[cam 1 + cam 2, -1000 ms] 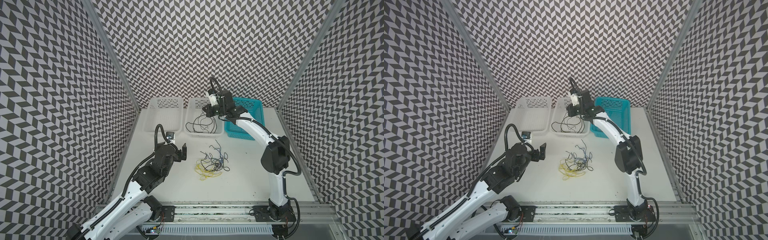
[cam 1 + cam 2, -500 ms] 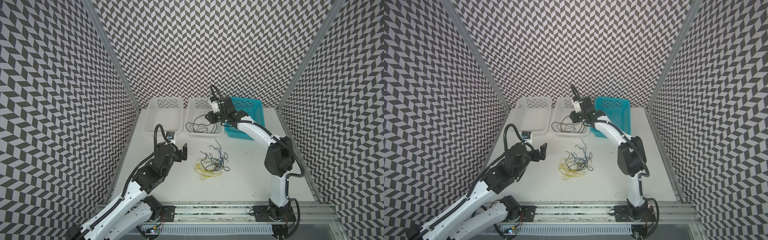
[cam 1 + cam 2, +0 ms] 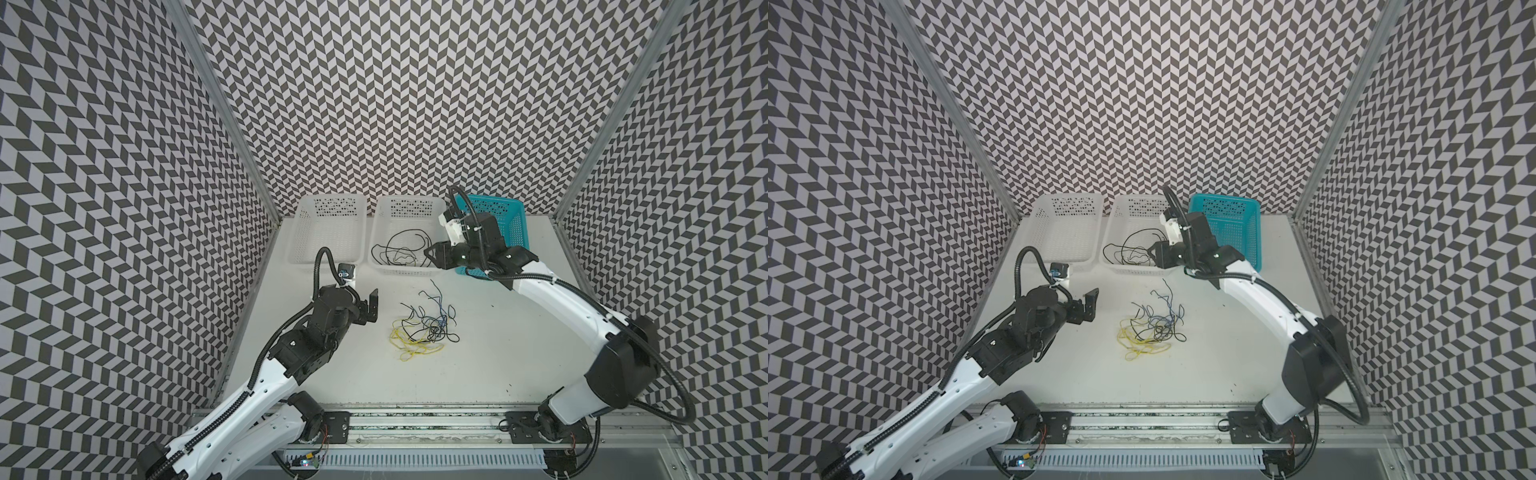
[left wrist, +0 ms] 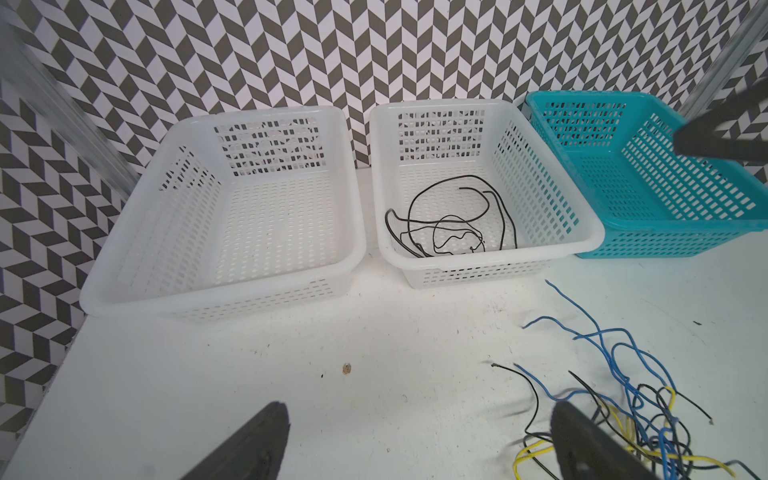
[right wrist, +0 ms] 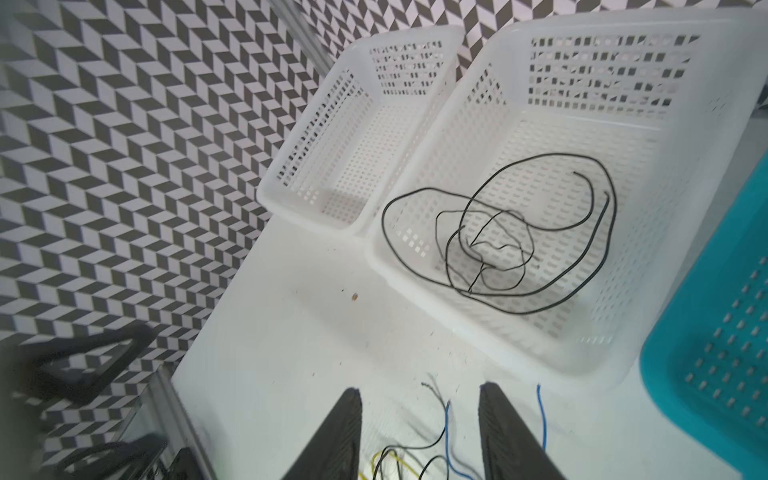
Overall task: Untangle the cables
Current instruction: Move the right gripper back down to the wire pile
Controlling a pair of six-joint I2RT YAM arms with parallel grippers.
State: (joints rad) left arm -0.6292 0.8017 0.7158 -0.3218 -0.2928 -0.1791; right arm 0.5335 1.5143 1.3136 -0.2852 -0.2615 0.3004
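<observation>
Some black cables [image 3: 395, 249] are laid in the white basket [image 3: 409, 272] at upper middle, a pile of cables [image 3: 432, 328] is left tangled mid-desk [image 3: 519, 353], and the left gripper [image 4: 419, 436] and right gripper [image 5: 419, 428] are spread, empty.

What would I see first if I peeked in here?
A messy tangle of yellow, blue and black wires lies in the middle of the table. Behind it, black cables curl inside the middle white basket, next to a bright teal basket. Zigzag walls stand all around.

No legible text anywhere.
Baskets [image 4: 257, 224], arms [image 3: 266, 386], walls [image 3: 374, 104] and table [image 3: 498, 353] carry no readable word, label, brand or number.
</observation>
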